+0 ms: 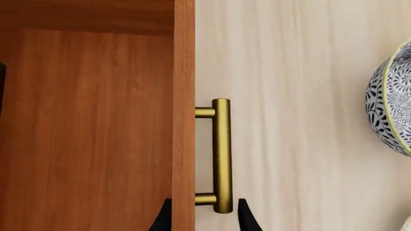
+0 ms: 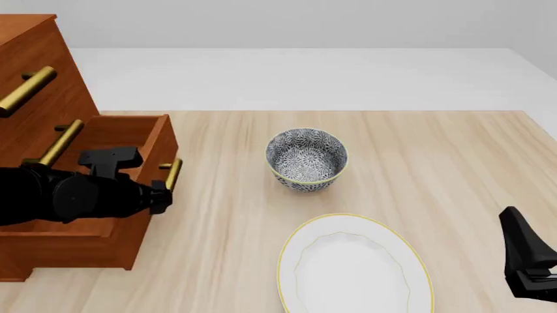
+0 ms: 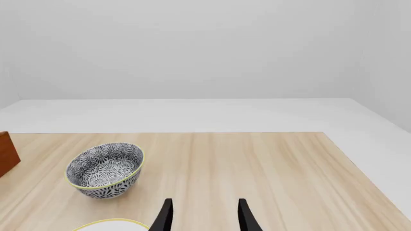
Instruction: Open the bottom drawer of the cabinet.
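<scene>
Pale wood table [image 2: 435,163] bearing cabinet [image 2: 44,78], patterned bowl [image 2: 306,158], white plate [image 2: 353,270].

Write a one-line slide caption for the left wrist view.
Left tool straddling the brass handle of the pulled-out bottom drawer, patterned bowl at the frame edge.

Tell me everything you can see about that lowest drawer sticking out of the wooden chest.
The reddish-brown wooden bottom drawer is a box with a brass bar handle on two short posts on its front. It stands pulled out from the large reddish-brown wooden cabinet over the pale table. Its inside looks bare where visible. The black left pincer straddles the front panel and handle; contact is unclear.
</scene>
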